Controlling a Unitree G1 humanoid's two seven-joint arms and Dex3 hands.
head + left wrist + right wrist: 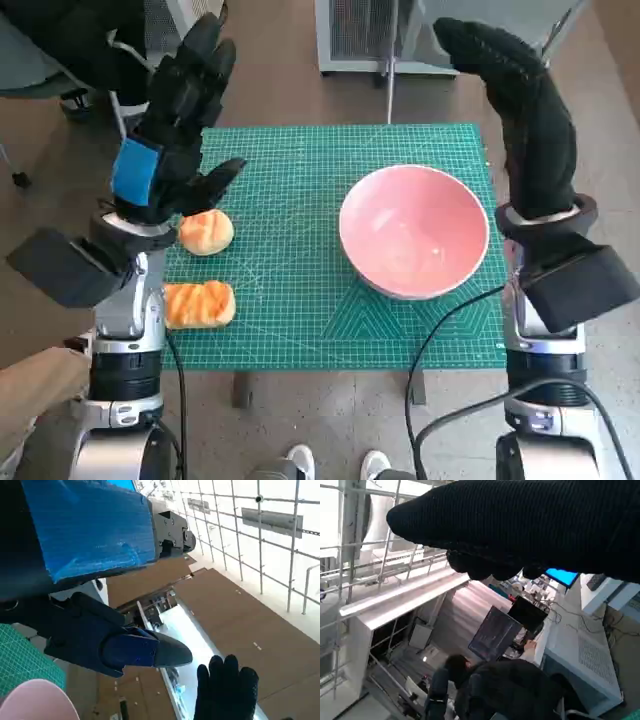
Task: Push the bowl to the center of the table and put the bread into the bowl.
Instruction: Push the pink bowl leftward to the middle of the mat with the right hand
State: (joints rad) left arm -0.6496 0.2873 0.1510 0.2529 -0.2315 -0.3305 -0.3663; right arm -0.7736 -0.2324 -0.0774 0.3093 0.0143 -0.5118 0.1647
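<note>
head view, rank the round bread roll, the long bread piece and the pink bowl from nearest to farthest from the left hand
From the left hand:
1. Round bread roll, just below the hand's fingers on the mat's left side.
2. Long bread piece, farther down by the left forearm, near the mat's front left edge.
3. Pink bowl, across the mat on the right side, nearer the right hand.

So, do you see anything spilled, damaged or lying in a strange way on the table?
Nothing stands out. The pink bowl stands upright and empty on the green cutting mat, right of centre. Two pieces of bread lie whole near the mat's left edge. Both hands are raised and hold nothing.
</note>
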